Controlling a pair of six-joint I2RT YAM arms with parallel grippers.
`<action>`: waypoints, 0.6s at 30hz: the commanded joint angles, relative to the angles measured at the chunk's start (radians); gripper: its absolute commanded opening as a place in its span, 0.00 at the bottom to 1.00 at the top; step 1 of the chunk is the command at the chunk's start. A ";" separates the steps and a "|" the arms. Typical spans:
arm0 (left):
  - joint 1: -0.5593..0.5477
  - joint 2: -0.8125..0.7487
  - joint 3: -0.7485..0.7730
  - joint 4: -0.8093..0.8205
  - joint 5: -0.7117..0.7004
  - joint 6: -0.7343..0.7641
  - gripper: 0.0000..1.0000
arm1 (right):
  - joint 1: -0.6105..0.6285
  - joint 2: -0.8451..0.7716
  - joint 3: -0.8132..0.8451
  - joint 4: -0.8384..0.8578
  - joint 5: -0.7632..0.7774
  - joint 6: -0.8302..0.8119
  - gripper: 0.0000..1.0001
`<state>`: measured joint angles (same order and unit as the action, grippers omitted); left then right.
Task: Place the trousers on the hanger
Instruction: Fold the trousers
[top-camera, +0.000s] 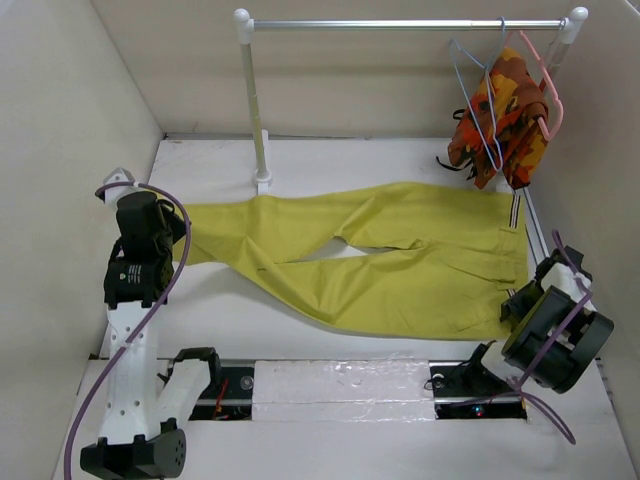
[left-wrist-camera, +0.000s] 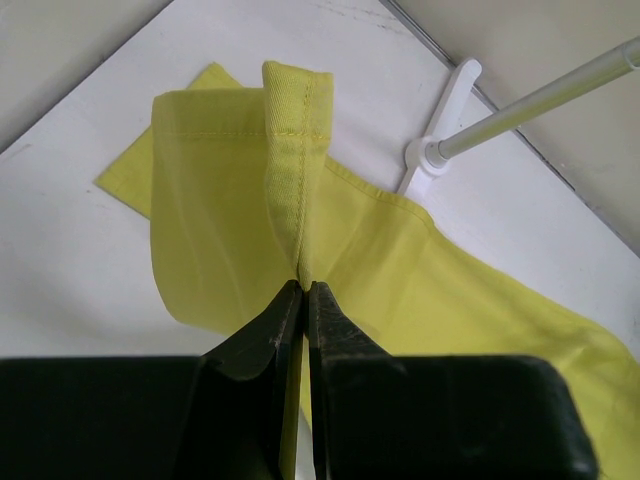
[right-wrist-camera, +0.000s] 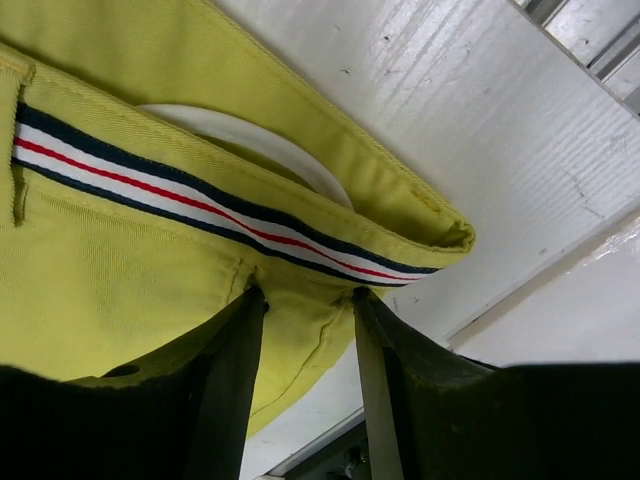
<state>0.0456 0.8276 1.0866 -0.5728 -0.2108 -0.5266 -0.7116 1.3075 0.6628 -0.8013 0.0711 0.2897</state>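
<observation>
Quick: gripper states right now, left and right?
Left gripper: closed, pinching the trousers at a leg hem.
Right gripper: jaws apart astride the waistband; clamped or not, cannot tell.

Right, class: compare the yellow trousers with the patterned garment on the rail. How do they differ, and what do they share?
The trousers lie spread flat on the table; the patterned garment hangs bunched from the rail. The trousers are mainly yellow-green; the patterned garment is orange, red and brown. The left gripper pinches a trouser hem; no gripper touches the patterned garment. Both are cloth clothing.
</observation>
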 joint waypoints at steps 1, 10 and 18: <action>-0.004 -0.031 0.006 0.031 -0.021 -0.001 0.00 | 0.020 -0.008 0.000 -0.025 -0.010 0.066 0.47; -0.004 -0.064 -0.031 0.005 -0.061 0.031 0.00 | -0.028 0.128 0.147 0.034 0.081 -0.050 0.39; -0.013 -0.068 -0.048 -0.004 -0.042 0.025 0.00 | -0.072 0.124 0.348 0.036 0.012 -0.270 0.56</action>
<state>0.0387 0.7738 1.0531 -0.6025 -0.2584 -0.5068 -0.7460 1.4971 0.9272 -0.7956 0.0967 0.1005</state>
